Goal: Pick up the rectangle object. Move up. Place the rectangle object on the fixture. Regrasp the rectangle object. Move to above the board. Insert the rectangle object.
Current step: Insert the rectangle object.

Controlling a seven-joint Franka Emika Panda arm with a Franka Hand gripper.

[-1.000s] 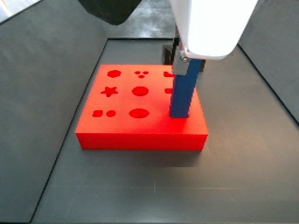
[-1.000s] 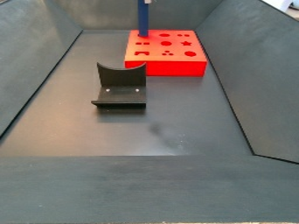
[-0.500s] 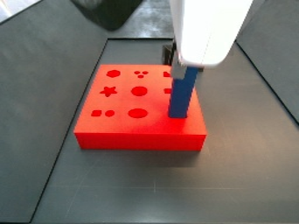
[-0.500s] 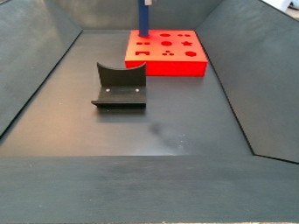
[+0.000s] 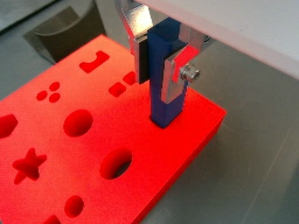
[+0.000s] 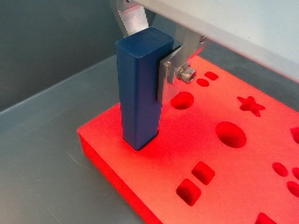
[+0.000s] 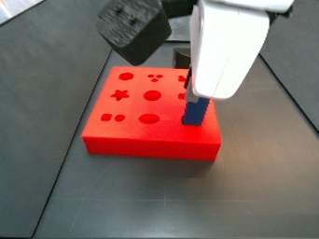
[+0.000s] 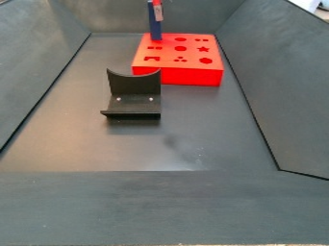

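The blue rectangle object (image 5: 163,87) stands upright with its lower end in a cutout near the edge of the red board (image 5: 176,153). My gripper (image 5: 158,68) is shut on its upper part, a silver finger on each side. The other wrist view shows the same hold: the gripper (image 6: 152,48), the block (image 6: 140,96) and the board (image 6: 140,166). In a side view the gripper (image 7: 197,93) is low over the block (image 7: 196,112) at the board's (image 7: 149,135) right edge. The dark fixture (image 8: 131,93) stands empty on the floor in front of the board (image 8: 180,69).
The board carries several other cutouts: a star, circles and squares. Sloping dark walls enclose the floor (image 8: 180,144). The fixture's edge also shows beyond the board in a wrist view (image 5: 52,39).
My gripper has moved down with the blue block. Less of the block shows above the board, its lower end now inside the cutout.
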